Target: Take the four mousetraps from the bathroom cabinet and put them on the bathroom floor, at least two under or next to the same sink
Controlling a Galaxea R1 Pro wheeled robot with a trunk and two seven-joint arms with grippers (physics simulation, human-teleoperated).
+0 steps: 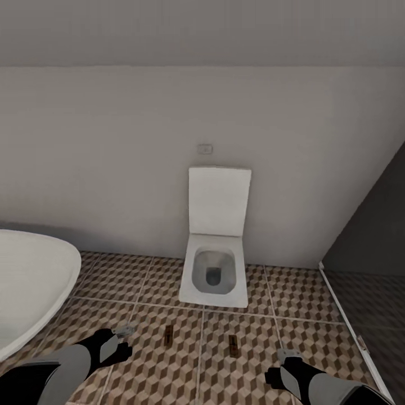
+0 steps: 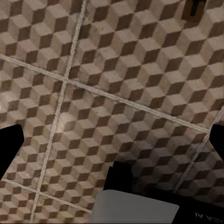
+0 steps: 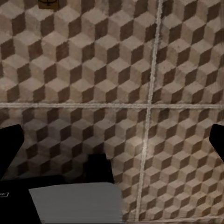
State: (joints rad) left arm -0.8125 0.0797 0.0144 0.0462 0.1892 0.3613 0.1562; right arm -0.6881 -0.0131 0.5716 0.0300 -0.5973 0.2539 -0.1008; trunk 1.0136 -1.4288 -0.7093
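free: bathroom floor (image 1: 140, 292) open between tub and toilet | obstacles: bathtub (image 1: 28, 281) near left; toilet (image 1: 215, 264) far centre; two mousetraps (image 1: 168, 335) (image 1: 233, 345) flat, near centre; shower stall (image 1: 365, 270) right

Bathtub (image 1: 31, 281) cut off at left edge; mousetrap (image 2: 193, 9) and mousetrap (image 3: 49, 3) cropped by frame edges

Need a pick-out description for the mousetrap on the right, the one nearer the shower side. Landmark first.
Start at the white wall-mounted toilet against the back wall and drop to the brown cube-pattern tiled floor in front of it. Two small dark brown flat mousetraps lie there; take the right one, below the bowl's right half. Its twin lies further left, toward the white rounded bathtub.
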